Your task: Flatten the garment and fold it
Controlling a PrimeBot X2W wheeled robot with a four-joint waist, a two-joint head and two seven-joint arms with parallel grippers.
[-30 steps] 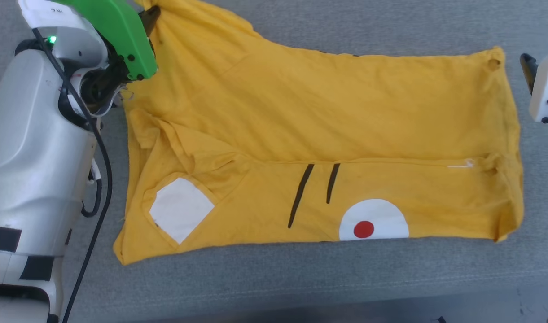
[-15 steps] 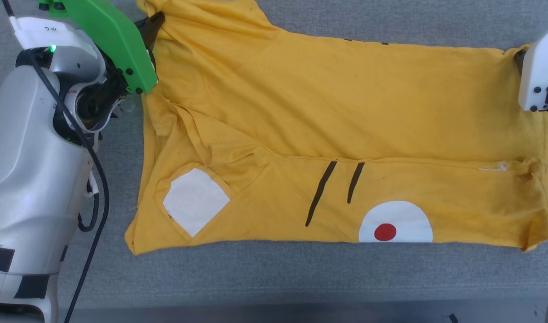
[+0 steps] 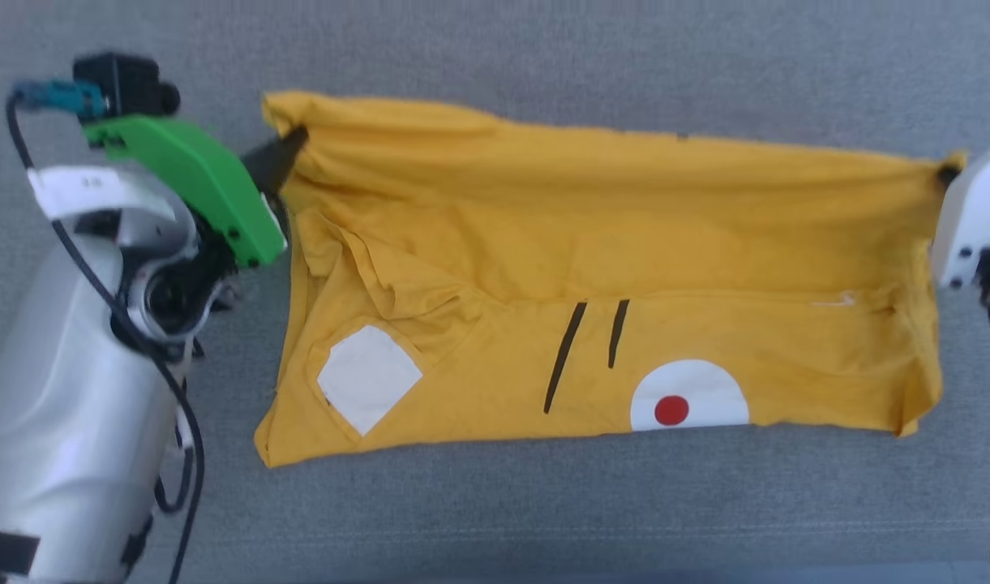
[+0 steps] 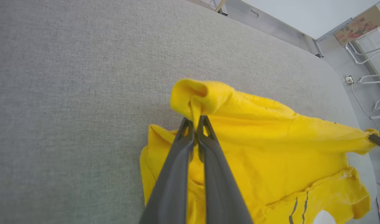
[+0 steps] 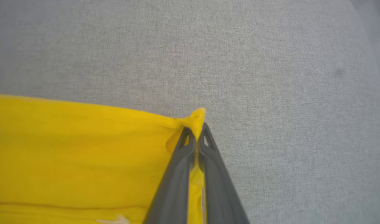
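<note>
The garment point(image 3: 608, 259), a bright yellow T-shirt with black stripes, a white patch and a red dot, lies partly folded on the grey surface. My left gripper point(image 3: 288, 146) is shut on its far left corner, and the cloth bunches above the closed fingertips point(image 4: 196, 124). At the far right corner my right gripper point(image 3: 946, 173) is shut on the fabric, a small yellow tuft poking past its tips point(image 5: 197, 127). The far edge of the garment point(image 5: 68, 140) stretches taut between the two grippers and is lifted a little off the surface.
A grey fabric-covered table point(image 3: 543, 503) lies under everything, with bare room beyond and in front of the shirt. My left forearm point(image 3: 81, 422) and its black cable point(image 3: 188, 454) stand at the left. Floor, white racks and a cardboard box point(image 4: 358, 25) show past the table's far end.
My right gripper has come to the garment's far right corner and shut on it. Both grippers have drawn the far edge toward me and pulled it taut. The head camera has shifted.
</note>
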